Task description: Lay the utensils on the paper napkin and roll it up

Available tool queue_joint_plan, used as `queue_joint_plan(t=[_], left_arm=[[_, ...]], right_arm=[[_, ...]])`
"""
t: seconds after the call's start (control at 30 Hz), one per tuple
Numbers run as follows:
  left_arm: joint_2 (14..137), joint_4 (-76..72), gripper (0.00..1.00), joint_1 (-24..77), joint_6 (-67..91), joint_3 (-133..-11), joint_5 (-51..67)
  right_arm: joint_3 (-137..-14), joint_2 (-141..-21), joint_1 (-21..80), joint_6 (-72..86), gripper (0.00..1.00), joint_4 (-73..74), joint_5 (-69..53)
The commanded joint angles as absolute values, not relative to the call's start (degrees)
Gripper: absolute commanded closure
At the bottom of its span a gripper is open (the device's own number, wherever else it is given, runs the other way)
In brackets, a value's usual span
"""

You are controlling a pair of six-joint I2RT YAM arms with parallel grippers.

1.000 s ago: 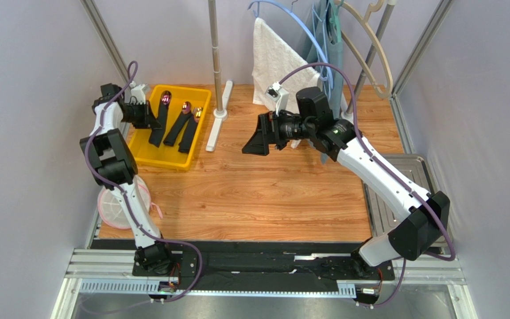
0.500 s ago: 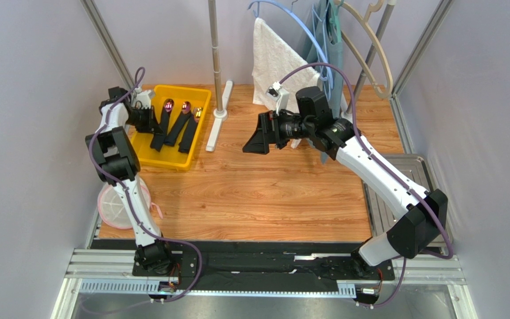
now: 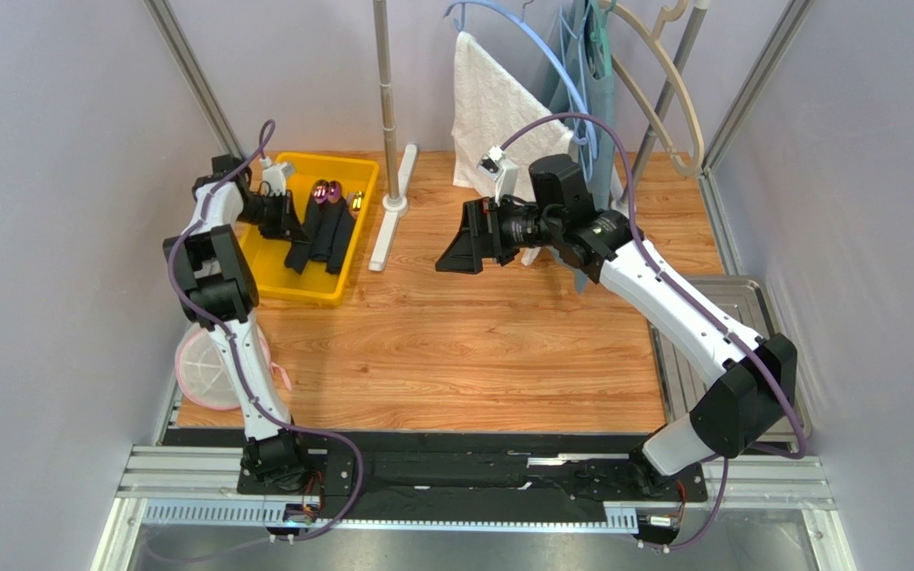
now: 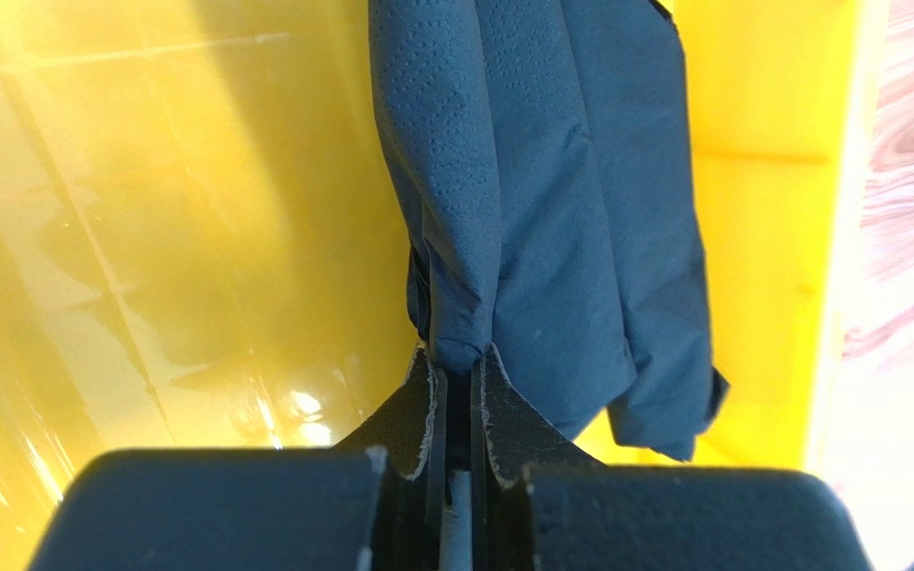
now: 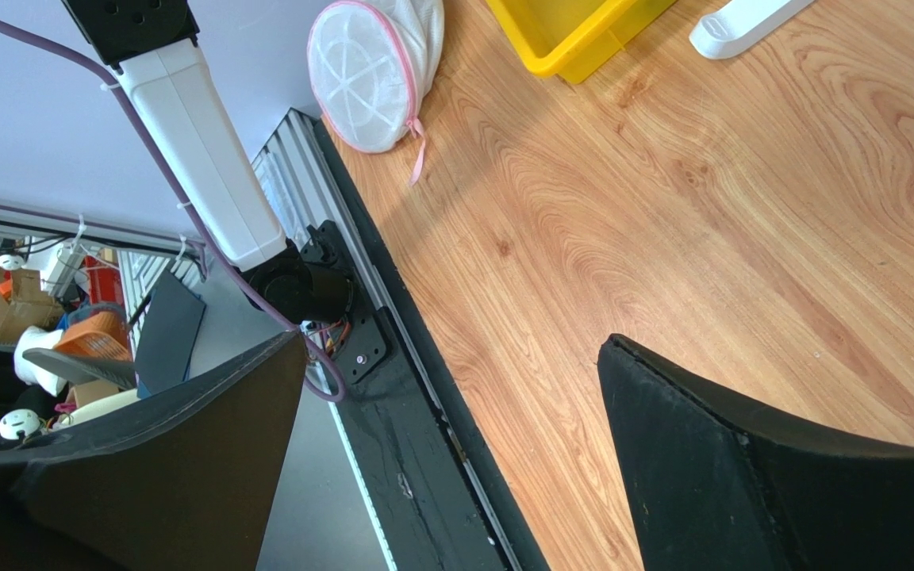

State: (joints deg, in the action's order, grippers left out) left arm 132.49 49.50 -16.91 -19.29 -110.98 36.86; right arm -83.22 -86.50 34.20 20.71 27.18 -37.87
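In the top view, my left gripper [image 3: 287, 214] reaches into the yellow bin [image 3: 302, 289] and is shut on a fold of the dark paper napkin [image 3: 319, 238]. The left wrist view shows dark wrapped bundles lying side by side in the bin, the leftmost one in the closed jaws of the left gripper [image 4: 456, 357]. Shiny purple-gold utensil heads [image 3: 328, 188] show at the far end of the dark folds. My right gripper [image 3: 456, 256] hangs open above the wooden table with nothing between its fingers; the right wrist view shows this gripper [image 5: 452, 343] over bare wood.
A white towel [image 3: 486, 107] and hangers hang on a rack at the back, whose white foot [image 3: 384, 226] lies beside the bin. A white-pink mesh pouch [image 3: 206, 363] sits at the left edge. A metal tray [image 3: 712, 357] lies on the right.
My left gripper has moved down and to the right inside the bin, drawing the spread dark folds and the shiny heads together. The right arm has stayed still.
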Motion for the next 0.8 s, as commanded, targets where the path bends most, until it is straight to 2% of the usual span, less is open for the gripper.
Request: queue_joint_plan(t=[0.0,0.23,0.77], left_arm=[[132.18,52.12,1.0,-18.98,-14.42,-115.66,43.59],[133.86,53.26,1.0,-19.16,-12.74,-117.16,44.83],[140.97,58.62,1.0,-19.07,-11.25,-124.01,39.38]], right_arm=[[-83.76,-86.4,33.84,21.09,0.02,25.31,-39.02],[-83.06,-86.31,33.93,21.36,0.02,25.14,-39.11],[-83.85,-87.45,33.84,21.53,0.02,25.4,-39.29]])
